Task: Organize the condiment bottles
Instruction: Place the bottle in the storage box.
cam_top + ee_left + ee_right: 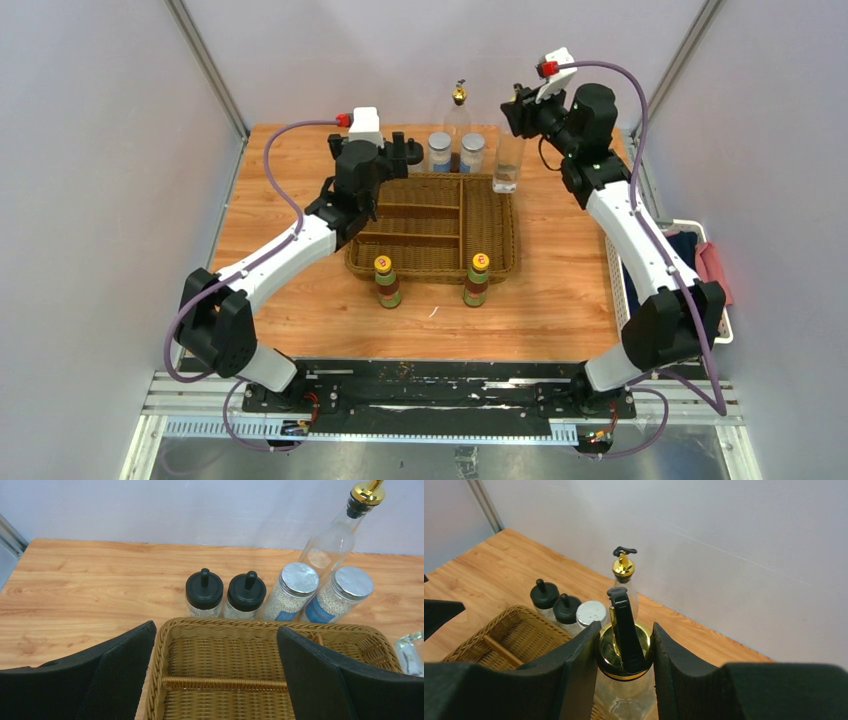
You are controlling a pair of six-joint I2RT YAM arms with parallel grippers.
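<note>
My right gripper (pixel 626 628) is shut on the gold top of a tall clear bottle (pixel 624 692), which hangs in the air at the wicker basket's (pixel 503 245) far right corner. My left gripper (pixel 215 630) is open and empty above the basket's far left compartment. Behind the basket stand two black-capped bottles (pixel 204 591) (pixel 246 593), two grey-lidded jars (pixel 294 587) (pixel 340 592) and a second gold-topped bottle (pixel 336 535). Two yellow-capped bottles (pixel 387 282) (pixel 477 280) stand upright in front of the basket.
The basket's (pixel 225 624) compartments that show hold nothing. A white bin (pixel 706 232) with blue and pink cloths sits off the table's right edge. Grey walls close in the back and both sides.
</note>
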